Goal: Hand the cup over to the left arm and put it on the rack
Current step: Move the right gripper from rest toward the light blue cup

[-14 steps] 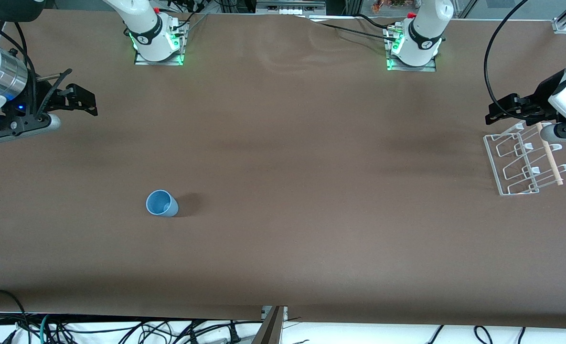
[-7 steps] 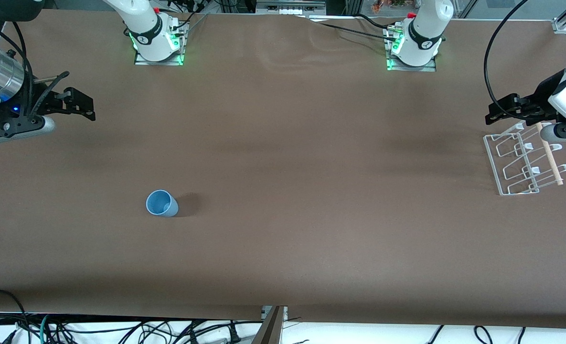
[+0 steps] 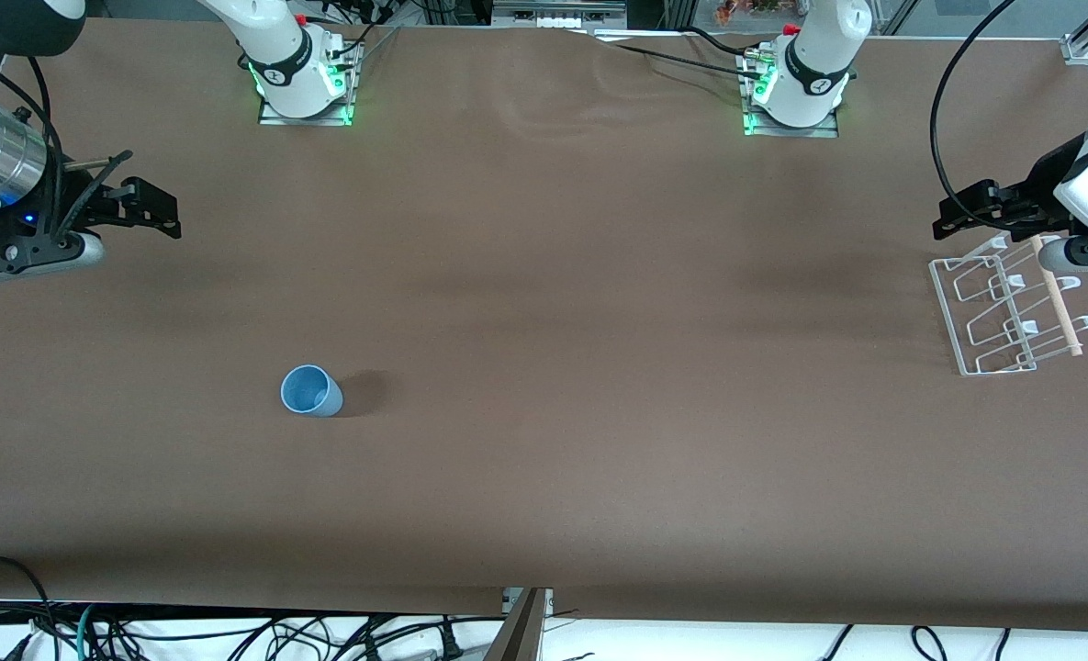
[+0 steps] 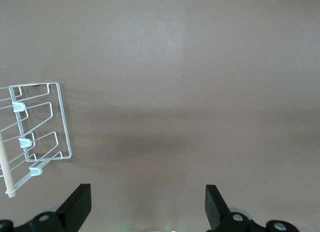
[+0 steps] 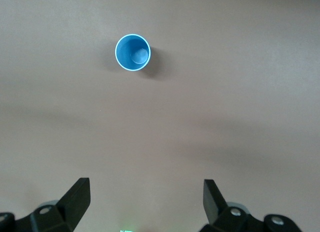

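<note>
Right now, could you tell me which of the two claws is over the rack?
The left claw, open, hangs over the rack; the right claw, also open, is over bare table.

From my remote station I can read no text, label, brand or number anywhere on the table (image 3: 544, 303). Each arm carries a small light mark on the black band just above its base (image 3: 305, 87), but the marks are too small for me to make out. The cup (image 3: 311, 391), standing on the table well apart from that base and nearer the front camera, shows plain blue, with no print on it.
</note>
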### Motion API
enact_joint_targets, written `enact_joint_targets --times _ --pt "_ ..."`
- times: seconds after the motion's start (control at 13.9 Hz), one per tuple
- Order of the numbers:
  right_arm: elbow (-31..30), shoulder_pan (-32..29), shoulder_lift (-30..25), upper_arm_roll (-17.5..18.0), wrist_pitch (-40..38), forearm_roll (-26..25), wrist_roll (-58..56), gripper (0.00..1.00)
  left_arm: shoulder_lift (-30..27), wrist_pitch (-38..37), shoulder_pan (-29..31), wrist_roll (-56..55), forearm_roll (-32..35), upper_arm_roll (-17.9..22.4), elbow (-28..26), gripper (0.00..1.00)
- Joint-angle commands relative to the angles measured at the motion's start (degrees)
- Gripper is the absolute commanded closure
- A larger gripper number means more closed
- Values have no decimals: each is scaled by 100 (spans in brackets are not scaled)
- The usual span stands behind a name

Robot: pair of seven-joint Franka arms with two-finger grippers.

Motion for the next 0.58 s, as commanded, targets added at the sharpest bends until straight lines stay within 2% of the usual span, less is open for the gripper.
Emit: enact_joint_targets --times 0.0,0.5 --pt "5 1 -26 14 26 -6 -27 0 100 -42 -10 8 -83 15 185 0" --pt "-144 -25 35 5 228 3 -71 0 100 -42 8 8 -83 15 185 0"
